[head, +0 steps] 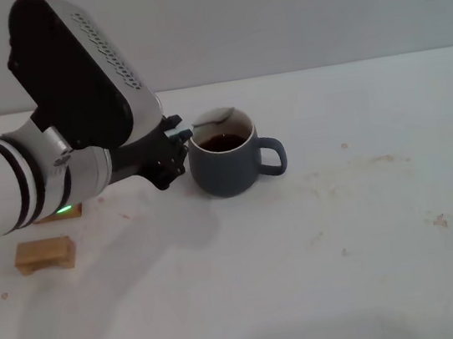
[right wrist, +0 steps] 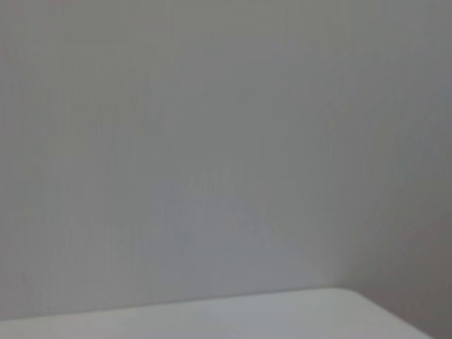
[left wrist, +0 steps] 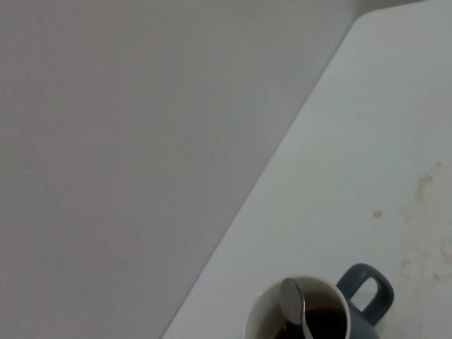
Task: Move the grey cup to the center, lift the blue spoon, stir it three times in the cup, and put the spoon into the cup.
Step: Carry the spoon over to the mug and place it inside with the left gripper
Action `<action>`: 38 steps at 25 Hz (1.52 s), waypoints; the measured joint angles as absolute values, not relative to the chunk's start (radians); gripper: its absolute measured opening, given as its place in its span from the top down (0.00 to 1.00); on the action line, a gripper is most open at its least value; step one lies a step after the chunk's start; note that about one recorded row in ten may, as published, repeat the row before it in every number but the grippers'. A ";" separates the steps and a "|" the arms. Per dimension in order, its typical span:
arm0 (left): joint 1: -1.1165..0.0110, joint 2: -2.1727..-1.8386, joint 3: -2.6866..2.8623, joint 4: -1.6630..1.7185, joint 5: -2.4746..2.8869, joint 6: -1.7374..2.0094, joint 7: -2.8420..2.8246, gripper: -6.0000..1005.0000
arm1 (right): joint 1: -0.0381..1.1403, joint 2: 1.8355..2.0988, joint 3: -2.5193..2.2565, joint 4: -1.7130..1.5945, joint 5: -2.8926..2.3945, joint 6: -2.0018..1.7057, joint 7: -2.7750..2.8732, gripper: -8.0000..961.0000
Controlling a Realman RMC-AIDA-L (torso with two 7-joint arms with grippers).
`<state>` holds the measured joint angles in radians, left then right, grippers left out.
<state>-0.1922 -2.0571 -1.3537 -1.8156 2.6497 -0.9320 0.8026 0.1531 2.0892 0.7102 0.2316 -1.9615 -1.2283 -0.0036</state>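
Observation:
The grey cup (head: 225,170) stands near the middle of the white table, its handle pointing toward the right and dark liquid inside. My left gripper (head: 173,136) sits just at the cup's left side, shut on the blue spoon (head: 216,118) by its handle end. The spoon reaches across the rim with its metal bowl above the liquid. From the left wrist, the spoon's bowl (left wrist: 291,300) shows over the cup (left wrist: 369,291), its neck slanting down toward the camera. The right gripper is out of view.
A tan wooden block (head: 46,255) lies at the left front of the table. Another orange block (head: 54,215) is partly hidden under my left forearm. Faint stains mark the table (head: 369,225) to the right of the cup.

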 joint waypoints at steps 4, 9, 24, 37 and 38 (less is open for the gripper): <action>-0.202 -2.057 -1.360 -1.806 2.650 -0.941 0.803 0.86 | 0.136 2.089 0.710 0.234 -1.961 -1.266 -0.004 0.99; -0.216 -2.057 -1.375 -1.785 2.651 -0.949 0.805 0.86 | 0.118 2.089 0.709 0.235 -1.959 -1.339 -0.004 0.99; -0.308 -2.057 -1.404 -1.666 2.651 -0.972 0.807 0.86 | 0.093 2.091 0.698 0.247 -1.965 -1.461 -0.003 0.99; -0.454 -2.057 -1.436 -1.486 2.651 -0.976 0.831 0.86 | 0.087 2.091 0.672 0.251 -1.961 -1.465 -0.003 0.99; -0.454 -2.057 -1.436 -1.486 2.651 -0.976 0.831 0.86 | 0.087 2.091 0.672 0.251 -1.961 -1.465 -0.003 0.99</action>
